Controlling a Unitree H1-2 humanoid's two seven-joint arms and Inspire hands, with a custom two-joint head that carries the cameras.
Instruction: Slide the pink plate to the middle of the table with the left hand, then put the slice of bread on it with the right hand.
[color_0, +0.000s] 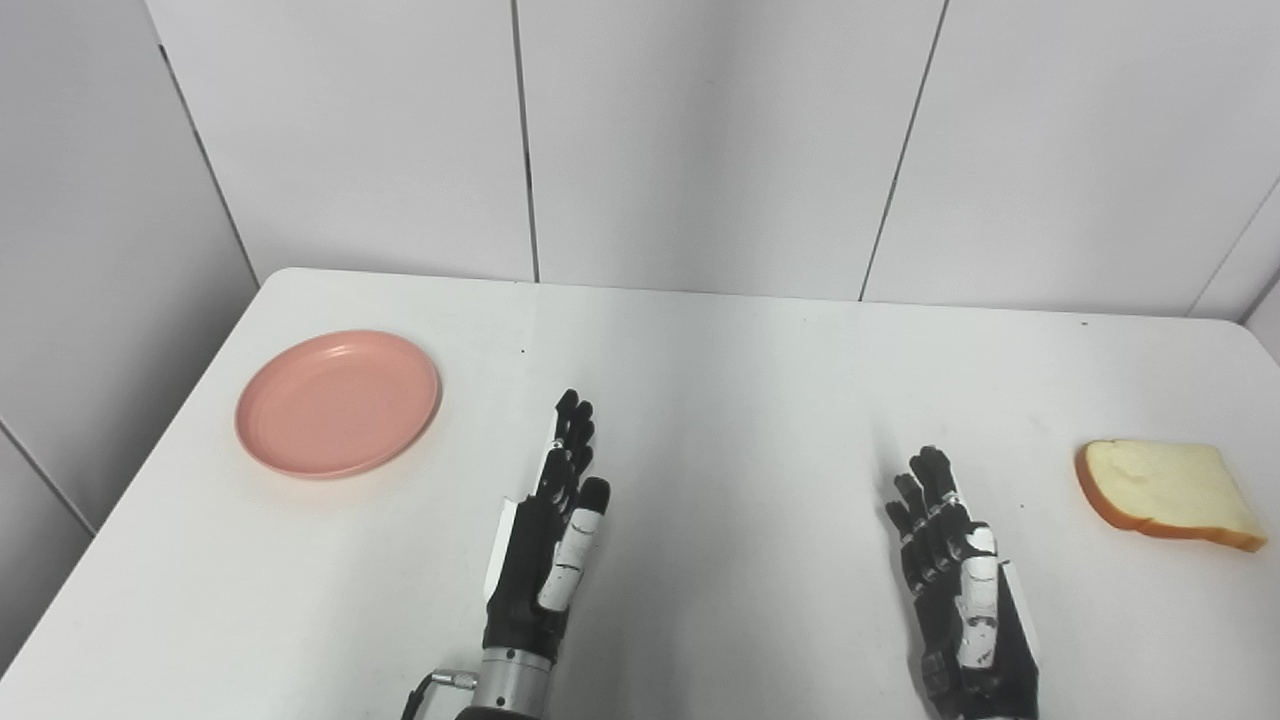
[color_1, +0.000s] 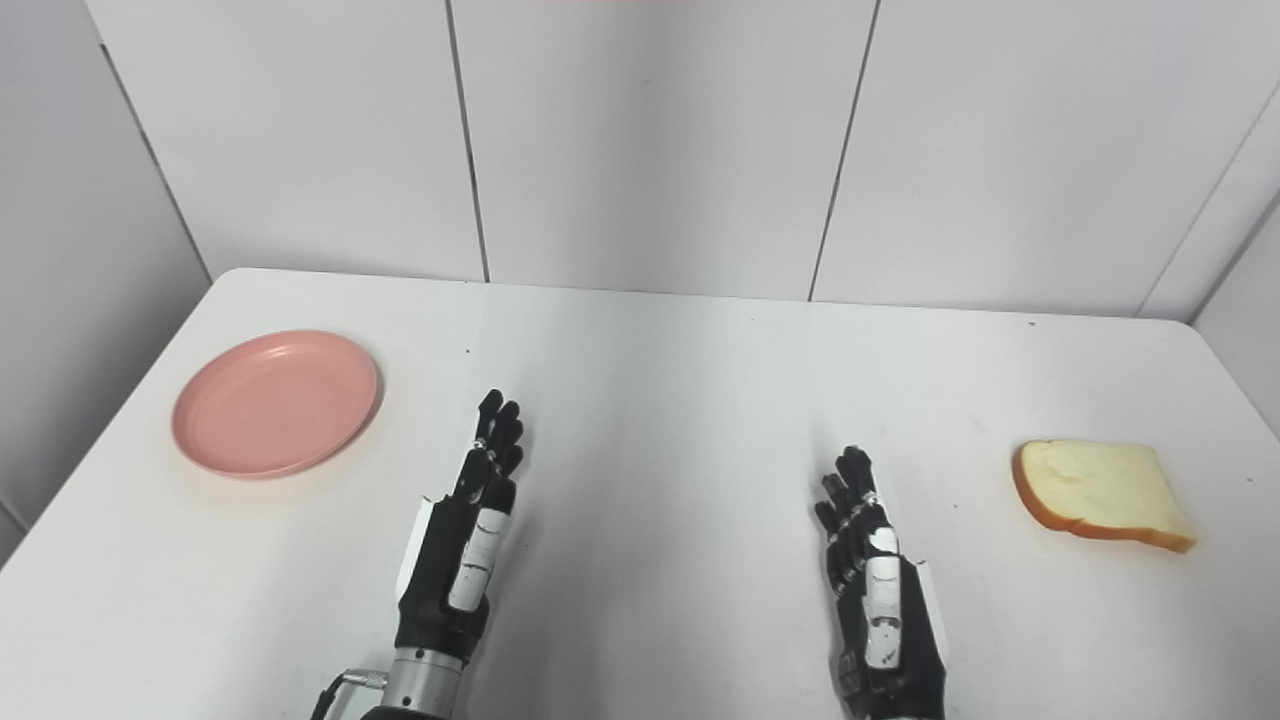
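Fingers on my left hand (color_0: 545, 545) and right hand (color_0: 955, 580) are extended, holding nothing. Pink plate (color_0: 338, 403) sits far left near the counter (color_0: 720, 400) edge, bread slice (color_0: 1165, 492) right; bare counter lies between.

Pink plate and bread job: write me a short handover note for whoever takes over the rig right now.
Left hand: open, holding nothing, near the table's middle, apart from the plate.
Right hand: open, holding nothing, left of the bread.
Pink plate: empty, at the table's left side, not yet slid.
Slice of bread: flat on the table at the right side, untouched.
Done: nothing.
Left: slide the plate to the middle with the left hand, then place the bread on it with the right.
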